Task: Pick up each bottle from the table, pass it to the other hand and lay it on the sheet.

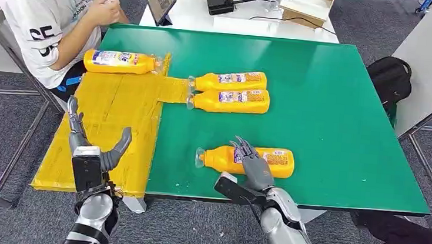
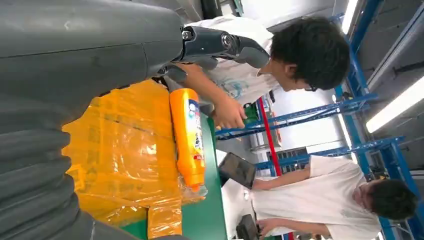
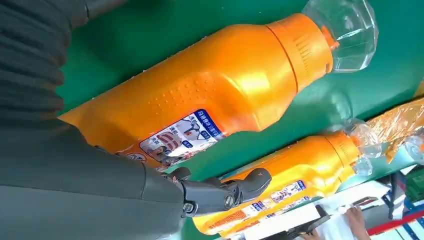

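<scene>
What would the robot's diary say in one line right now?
right hand: over near bottle, grip unclear | left hand: open above sheet | on sheet: one bottle

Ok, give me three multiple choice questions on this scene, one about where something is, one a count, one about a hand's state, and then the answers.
1. Where does the bottle nearest the seated person lie?
A. on the yellow sheet
B. on the floor
C. in the cardboard box

2. How many orange bottles lie on the table?
A. two
B. four
C. six

3. What is the left hand doing?
A. gripping a bottle
B. open, holding nothing
C. pressing the tablet

Answers:
1 A, the far bottle rests on the yellow sheet.
2 B, one on the sheet, the pair, and the near bottle.
3 B, the left hand has its fingers spread.
</scene>
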